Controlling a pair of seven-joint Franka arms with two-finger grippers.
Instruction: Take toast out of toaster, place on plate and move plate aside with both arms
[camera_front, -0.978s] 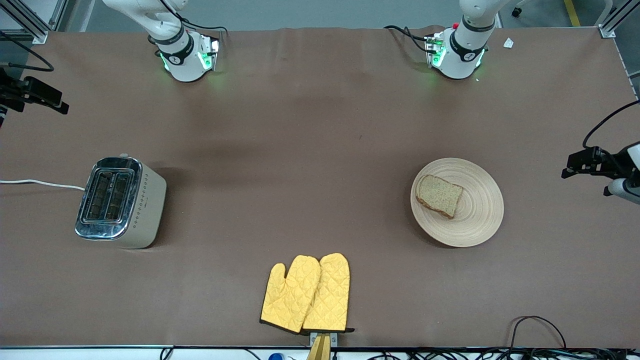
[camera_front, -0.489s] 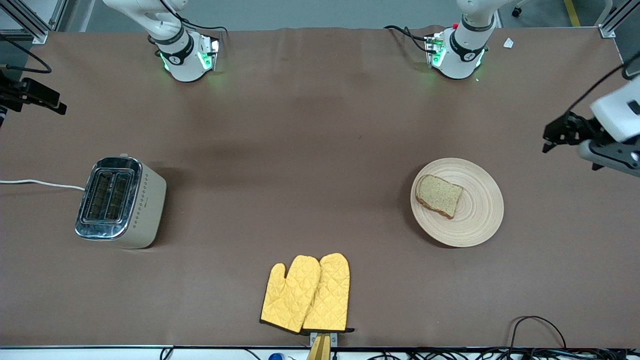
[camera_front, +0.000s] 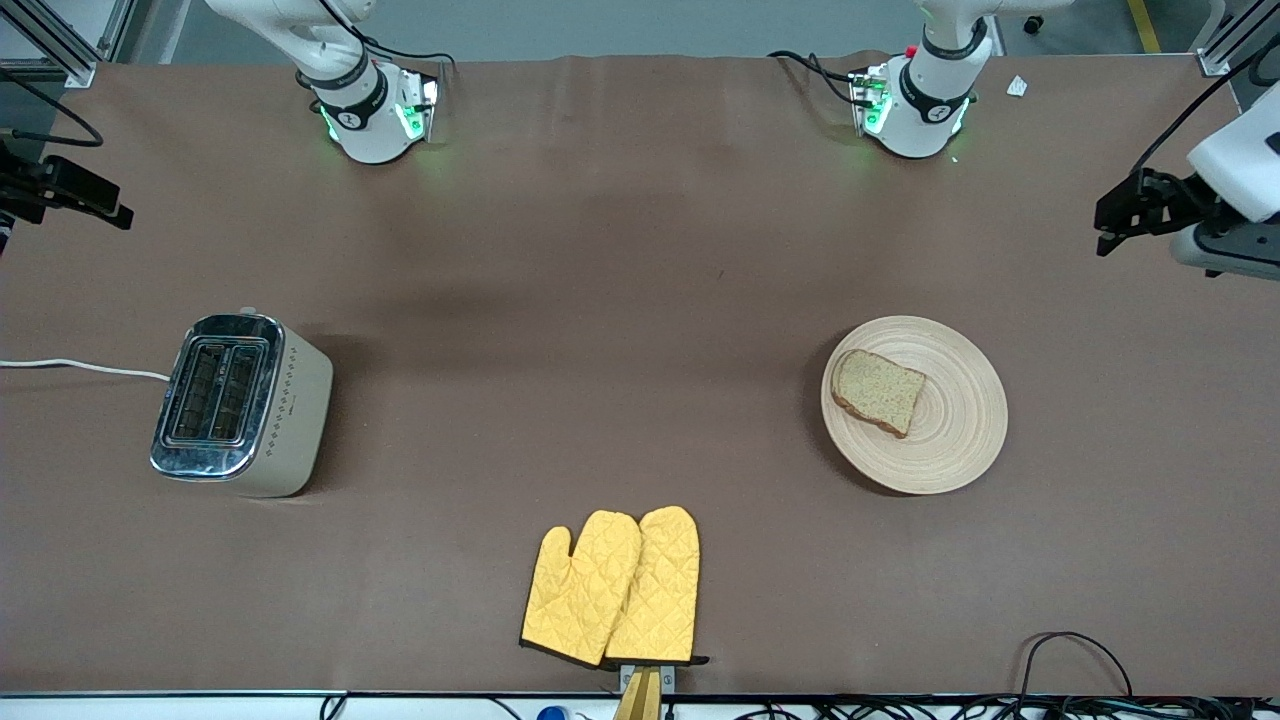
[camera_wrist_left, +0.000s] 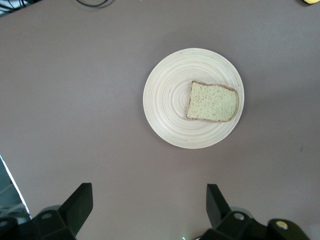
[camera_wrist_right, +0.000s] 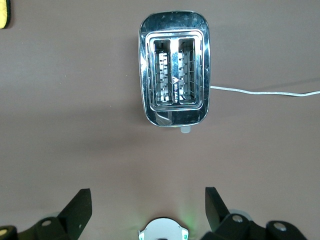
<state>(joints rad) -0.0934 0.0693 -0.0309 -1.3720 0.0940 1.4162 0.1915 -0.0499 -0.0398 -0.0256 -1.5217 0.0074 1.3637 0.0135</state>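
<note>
The toast (camera_front: 878, 391) lies flat on the round pale wooden plate (camera_front: 960, 440), toward the left arm's end of the table. Both show in the left wrist view, the toast (camera_wrist_left: 212, 102) on the plate (camera_wrist_left: 165, 100). My left gripper (camera_front: 1112, 222) hangs high over the left arm's end of the table, apart from the plate, open and empty (camera_wrist_left: 148, 202). My right gripper (camera_front: 112, 210) waits high over the right arm's end of the table, open and empty (camera_wrist_right: 146, 205).
A chrome and cream toaster (camera_front: 240, 403) with two empty slots stands toward the right arm's end, its white cord (camera_front: 80, 367) running off the table; it shows in the right wrist view (camera_wrist_right: 174, 69). Two yellow quilted oven mitts (camera_front: 615, 588) lie near the table's front edge.
My left gripper has moved up the front view, away from the plate and toward the robots' side. The toast, the plate and the right arm have not moved.
</note>
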